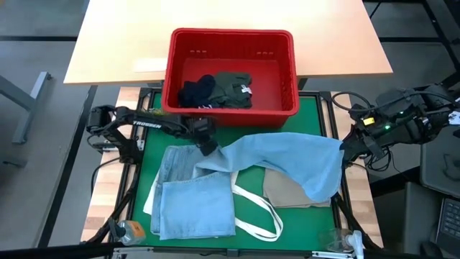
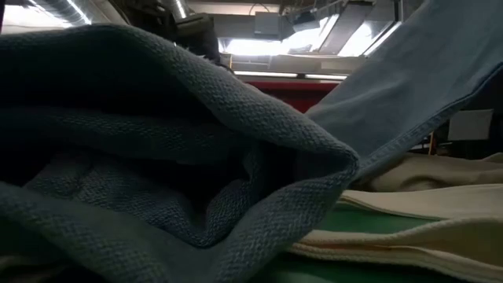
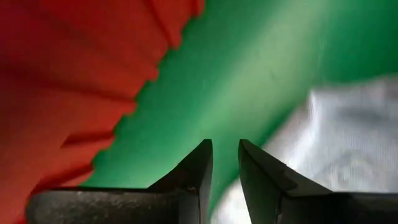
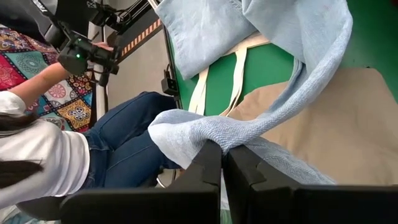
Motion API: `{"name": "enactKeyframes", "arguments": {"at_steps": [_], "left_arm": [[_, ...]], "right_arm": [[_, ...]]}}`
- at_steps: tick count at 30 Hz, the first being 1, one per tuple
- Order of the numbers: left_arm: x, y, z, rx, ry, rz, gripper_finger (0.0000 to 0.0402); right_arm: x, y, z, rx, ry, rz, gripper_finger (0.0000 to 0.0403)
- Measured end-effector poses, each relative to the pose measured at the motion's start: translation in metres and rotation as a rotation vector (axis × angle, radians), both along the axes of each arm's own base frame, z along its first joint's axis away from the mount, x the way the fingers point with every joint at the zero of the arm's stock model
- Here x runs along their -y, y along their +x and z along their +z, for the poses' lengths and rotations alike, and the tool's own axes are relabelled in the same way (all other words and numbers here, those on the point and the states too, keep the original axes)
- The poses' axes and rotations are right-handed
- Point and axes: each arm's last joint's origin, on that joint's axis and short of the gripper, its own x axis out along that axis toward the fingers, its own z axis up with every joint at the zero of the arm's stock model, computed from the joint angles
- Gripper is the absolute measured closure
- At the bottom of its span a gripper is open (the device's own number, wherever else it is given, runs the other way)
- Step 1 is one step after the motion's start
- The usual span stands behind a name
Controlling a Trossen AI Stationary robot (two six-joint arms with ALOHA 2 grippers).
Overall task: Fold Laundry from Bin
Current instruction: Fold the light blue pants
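Clearly the jeans (image 1: 287,162) are soft, heavyish denim that droops; the right gripper (image 4: 221,155) pinches a hem, best taken at corners; the left gripper (image 3: 225,163) hangs narrow, empty.

The green mat (image 1: 316,115) lies bare along the strip in front of the red bin (image 1: 230,108); light blue jeans (image 1: 280,158), a beige cloth (image 1: 287,191) and white tote straps (image 1: 255,212) cover much of the rest, blocking a low pass
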Motion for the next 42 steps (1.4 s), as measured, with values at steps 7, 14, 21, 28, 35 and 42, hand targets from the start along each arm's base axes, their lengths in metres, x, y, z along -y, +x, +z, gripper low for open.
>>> {"name": "enactKeyframes", "arguments": {"at_steps": [7,14,21,28,35,42], "left_arm": [[-0.023,0.015,0.012,0.217,0.083,0.015,0.0328],[-0.040,0.026,0.026,0.429,0.148,0.081,0.0328],[-0.060,0.025,0.034,0.522,0.212,0.158,0.0328],[-0.077,0.026,0.036,0.594,0.218,0.157,0.0328],[-0.063,0.025,0.042,0.614,0.101,0.029,0.0329],[-0.035,0.006,0.049,0.474,-0.114,-0.109,0.0329]], "right_arm": [[0.000,0.000,0.000,0.010,-0.020,0.013,0.0400],[0.000,0.000,0.000,0.012,-0.029,0.004,0.0400],[0.001,0.000,0.000,0.012,-0.035,-0.003,0.0400],[0.001,0.000,0.000,0.013,-0.041,-0.009,0.0400],[0.001,0.000,0.000,0.013,-0.041,-0.008,0.0400],[0.001,0.000,0.000,0.013,-0.040,-0.009,0.0400]]}}
